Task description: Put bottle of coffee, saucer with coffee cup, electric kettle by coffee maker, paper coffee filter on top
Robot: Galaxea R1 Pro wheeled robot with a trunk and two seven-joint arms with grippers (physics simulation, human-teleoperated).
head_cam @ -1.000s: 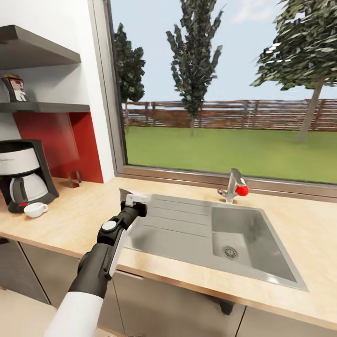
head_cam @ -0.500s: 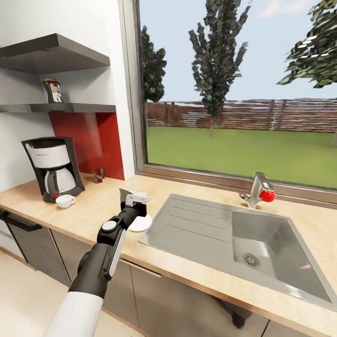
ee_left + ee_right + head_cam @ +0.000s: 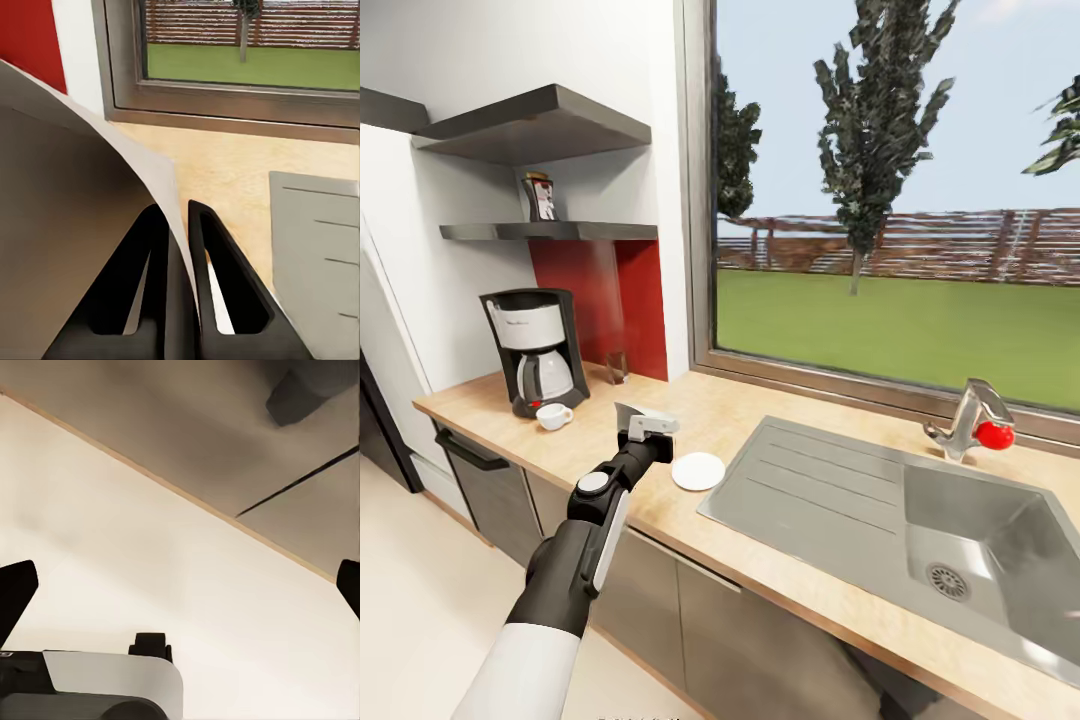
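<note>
One coffee maker [image 3: 535,350] stands on the counter [image 3: 760,420], with one cup [image 3: 554,416] in front of it. One saucer [image 3: 698,471] lies on the counter, and one small glass-like thing [image 3: 617,367] stands by the red wall panel. Two shelves [image 3: 550,231] hang on the wall; one coffee bottle [image 3: 541,197] stands on the lower. There is one sink [image 3: 920,520], one tap [image 3: 972,421], one window [image 3: 900,190], and one paper filter [image 3: 90,217] in the left tool [image 3: 180,232].
</note>
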